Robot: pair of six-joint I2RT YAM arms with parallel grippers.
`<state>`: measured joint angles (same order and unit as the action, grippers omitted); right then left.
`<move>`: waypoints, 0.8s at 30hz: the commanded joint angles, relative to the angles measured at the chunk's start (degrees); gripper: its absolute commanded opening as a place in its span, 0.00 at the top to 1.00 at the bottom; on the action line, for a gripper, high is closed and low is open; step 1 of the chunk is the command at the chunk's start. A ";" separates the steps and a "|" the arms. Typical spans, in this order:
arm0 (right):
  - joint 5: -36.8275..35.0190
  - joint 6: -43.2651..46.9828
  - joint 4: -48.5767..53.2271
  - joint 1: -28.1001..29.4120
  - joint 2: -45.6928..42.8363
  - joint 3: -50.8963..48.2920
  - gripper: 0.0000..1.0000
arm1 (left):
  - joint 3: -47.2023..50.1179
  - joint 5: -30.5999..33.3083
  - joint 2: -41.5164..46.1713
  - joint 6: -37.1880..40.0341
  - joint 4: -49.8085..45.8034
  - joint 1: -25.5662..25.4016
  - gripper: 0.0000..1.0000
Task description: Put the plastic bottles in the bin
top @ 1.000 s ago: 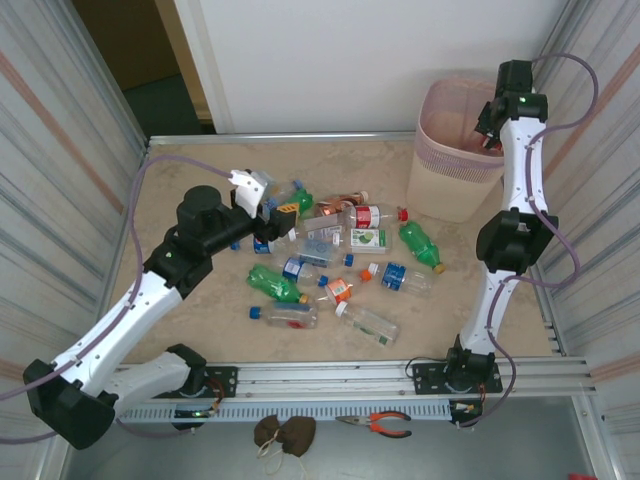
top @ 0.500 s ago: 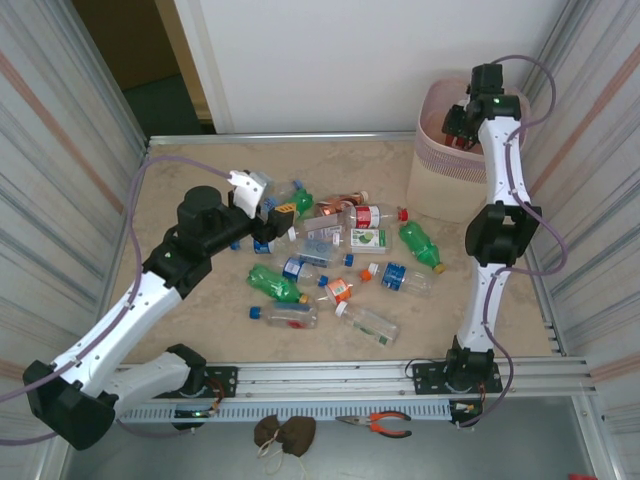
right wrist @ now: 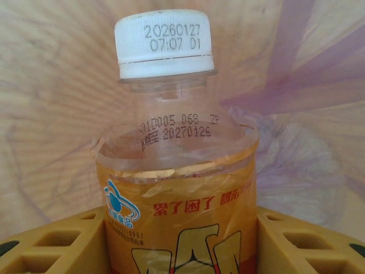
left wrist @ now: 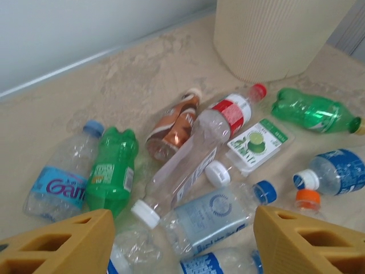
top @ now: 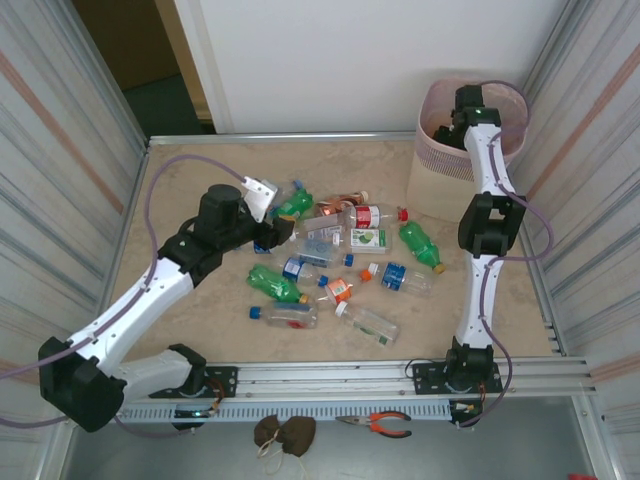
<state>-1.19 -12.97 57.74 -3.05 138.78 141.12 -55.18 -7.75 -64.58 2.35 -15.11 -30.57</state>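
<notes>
Several plastic bottles (top: 340,262) lie scattered mid-table, clear, green and brown. My left gripper (top: 280,215) hovers open over the left side of the pile. In the left wrist view its two yellow fingers (left wrist: 63,242) straddle a clear bottle with a pale blue label (left wrist: 214,214) without touching it. The beige bin (top: 440,185) with a pink liner stands at the far right. Down inside the bin, my right gripper (top: 447,122) is shut on an orange-labelled, white-capped bottle (right wrist: 177,188), its fingers pressing both sides of the label, with the pink liner (right wrist: 308,131) behind.
A green bottle (left wrist: 112,171), a brown one (left wrist: 174,124) and a red-labelled one (left wrist: 231,111) lie just beyond the left gripper. The bin wall (left wrist: 274,40) rises behind them. Pleated curtains close both sides. Pliers (top: 385,424) lie below the front rail.
The right arm has swung left across the bin with the orange-labelled bottle, ending down inside the bin. The left gripper has moved down and closer to the pile.
</notes>
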 commanded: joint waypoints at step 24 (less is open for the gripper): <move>-0.64 0.36 2.56 1.81 -12.46 -1.60 0.17 | 3.57 0.67 -6.14 -40.10 -12.83 5.72 0.37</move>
<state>-1.39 -12.99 59.61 -2.11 132.05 140.35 -53.52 -8.29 -72.90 -27.35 -25.69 -26.20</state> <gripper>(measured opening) 0.833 0.635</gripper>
